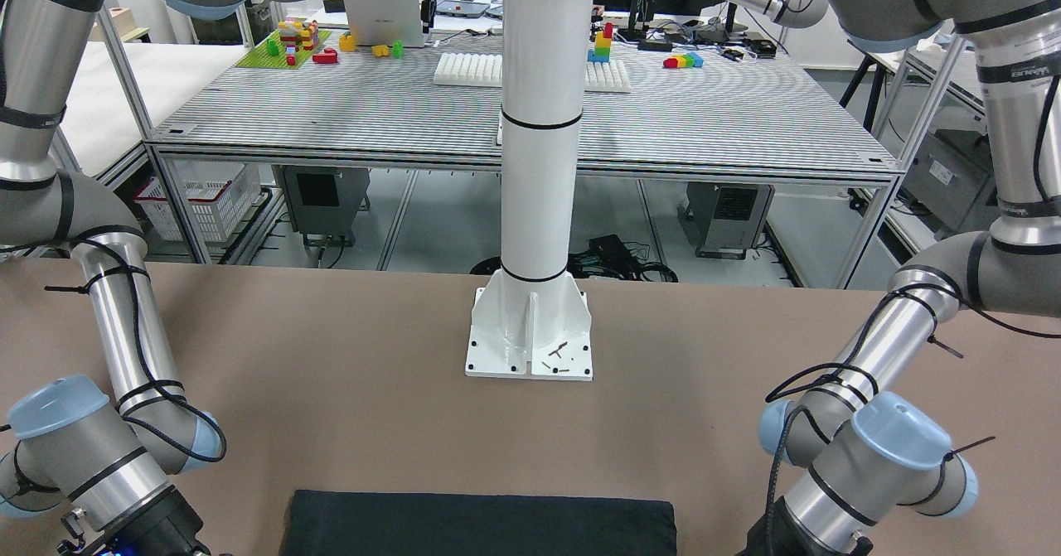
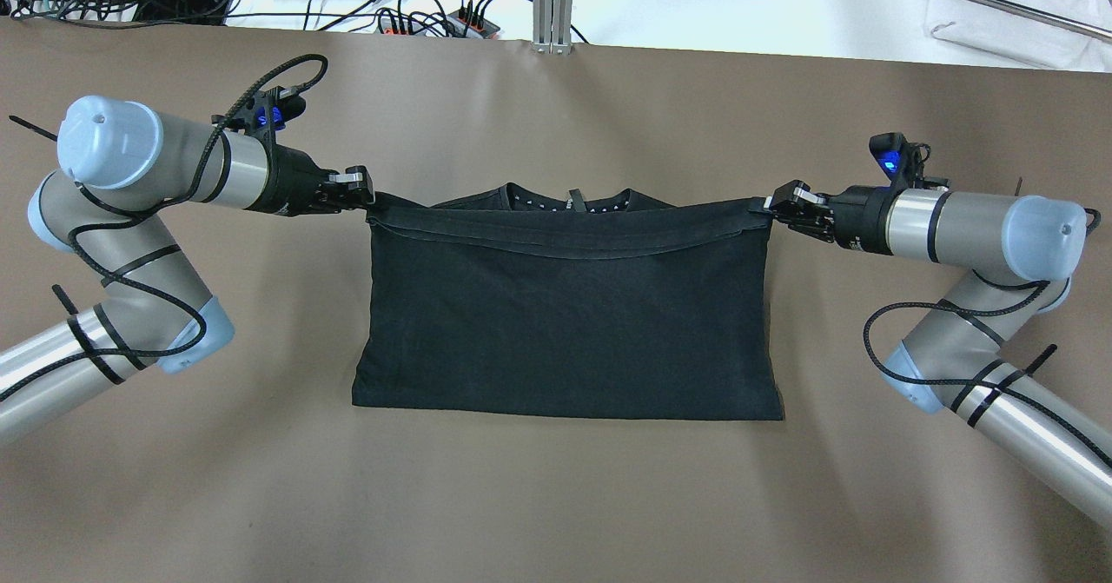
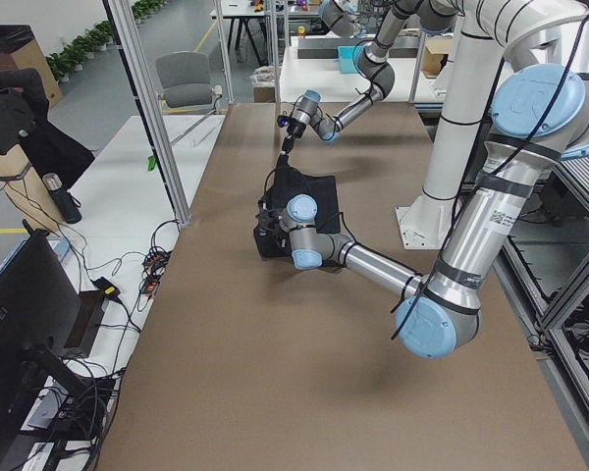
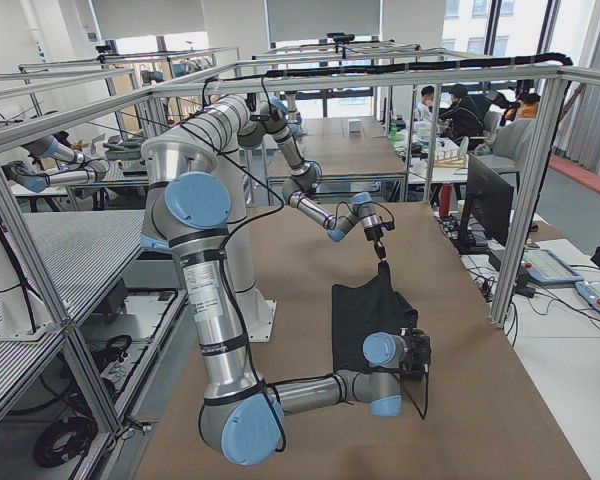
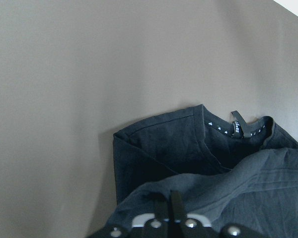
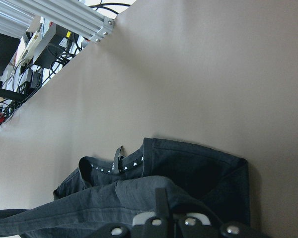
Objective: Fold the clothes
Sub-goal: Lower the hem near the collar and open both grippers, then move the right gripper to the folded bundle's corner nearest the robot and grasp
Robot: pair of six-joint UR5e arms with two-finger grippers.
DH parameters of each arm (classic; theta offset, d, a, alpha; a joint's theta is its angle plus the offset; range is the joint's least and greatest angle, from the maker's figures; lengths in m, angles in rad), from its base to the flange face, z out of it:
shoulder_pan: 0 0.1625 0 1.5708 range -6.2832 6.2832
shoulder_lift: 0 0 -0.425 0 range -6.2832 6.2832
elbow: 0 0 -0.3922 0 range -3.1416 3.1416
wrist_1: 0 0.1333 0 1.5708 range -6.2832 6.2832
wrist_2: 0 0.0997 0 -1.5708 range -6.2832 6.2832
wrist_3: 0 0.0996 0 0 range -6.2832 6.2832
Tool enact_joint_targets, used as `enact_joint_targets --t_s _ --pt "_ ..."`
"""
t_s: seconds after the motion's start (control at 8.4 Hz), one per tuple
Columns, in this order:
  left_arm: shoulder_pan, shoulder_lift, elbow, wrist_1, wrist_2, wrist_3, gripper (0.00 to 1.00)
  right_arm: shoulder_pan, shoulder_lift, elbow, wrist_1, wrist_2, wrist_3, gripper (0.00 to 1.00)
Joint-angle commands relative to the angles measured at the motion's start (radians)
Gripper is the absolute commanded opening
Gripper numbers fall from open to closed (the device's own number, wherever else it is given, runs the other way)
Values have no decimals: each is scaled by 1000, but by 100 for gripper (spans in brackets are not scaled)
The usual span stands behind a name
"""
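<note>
The black garment (image 2: 569, 322) lies on the brown table, its near half doubled over toward the collar (image 2: 569, 201). My left gripper (image 2: 369, 196) is shut on the folded hem's left corner. My right gripper (image 2: 769, 208) is shut on the right corner. Both hold the hem stretched between them, lifted a little over the collar end. In the left wrist view the shut fingers (image 5: 168, 207) pinch the cloth (image 5: 223, 188) above the collar. The right wrist view shows the same: shut fingers (image 6: 161, 201) on the cloth (image 6: 89, 208). The garment's near edge shows in the front view (image 1: 481, 523).
The white pillar base (image 1: 530, 336) stands on the robot's side of the table. Cables and power strips (image 2: 417, 9) lie beyond the far edge. Bare brown table (image 2: 556, 496) surrounds the garment on all sides.
</note>
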Motion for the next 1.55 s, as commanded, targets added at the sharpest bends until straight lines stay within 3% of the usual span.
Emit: enact_joint_targets --t_s 0.0,0.12,0.24,0.36,0.71,0.83,1.19,1.43 --pt "1 -41 56 0 14 0 0 -1 40 -68 -4 -41 0 0" --pt "-1 -39 60 -3 19 0 1 1 42 -74 -4 -50 0 5" --pt "-1 -42 60 -5 22 -3 47 1 40 -76 -6 -67 1 92" --pt "-1 -42 56 -5 47 0 94 1 39 -76 -12 -69 3 94" --pt "-39 -39 48 -6 43 40 95 16 36 -57 -20 64 13 94" --pt "-42 -38 48 -6 43 42 95 16 -1 -6 -32 110 24 94" --pt "-48 -39 33 -5 57 40 95 -27 -133 230 -310 260 27 94" --pt "-47 -41 31 -3 66 40 95 -63 -216 253 -333 278 26 94"
